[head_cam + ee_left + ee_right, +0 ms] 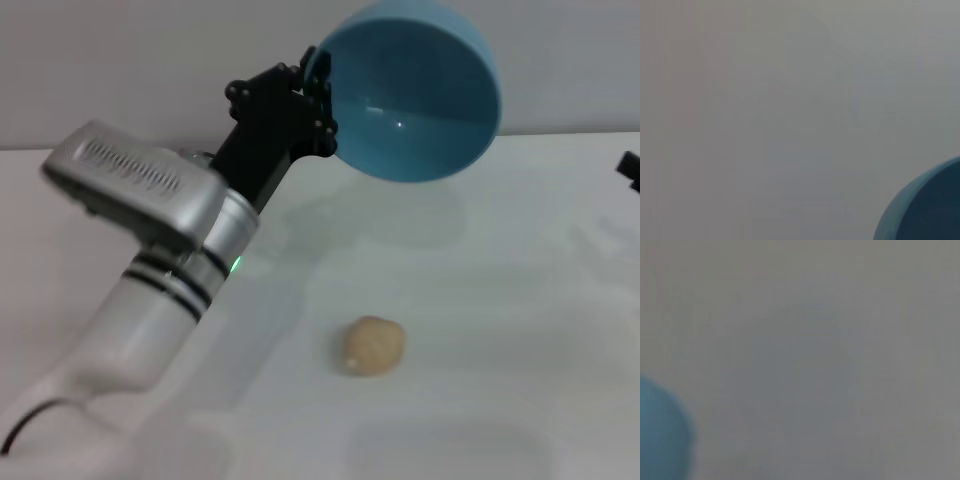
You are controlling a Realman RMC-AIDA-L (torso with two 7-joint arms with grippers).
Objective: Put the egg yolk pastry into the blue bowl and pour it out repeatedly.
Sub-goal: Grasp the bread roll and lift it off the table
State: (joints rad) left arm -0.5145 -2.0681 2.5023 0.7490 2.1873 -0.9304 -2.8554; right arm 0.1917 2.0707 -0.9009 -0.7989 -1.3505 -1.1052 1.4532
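- One bowl, one pastry, head view: blue bowl point(415, 92) held aloft at upper centre-right, tipped on its side with the empty hollow facing the camera; egg yolk pastry point(373, 346) lying alone on the white table point(520, 300) at lower centre, well below and apart from the bowl. Pour judged complete; to finish well, roll the wrist back slowly, level the rim, and set the bowl down beside the pastry, not upon it.
- Same view, pose: left gripper point(318, 92) clamped on the bowl's left rim, black wrist rising diagonally from the silver forearm at lower left. Right gripper point(630, 168) only a dark sliver at the right edge, moving; fingers not discernible.
- Left wrist view: dark blue curve of the bowl point(927, 210) at lower right; otherwise blank grey.
- Right wrist view: blurred blue patch of the bowl point(660, 435) at lower left; nothing else legible.
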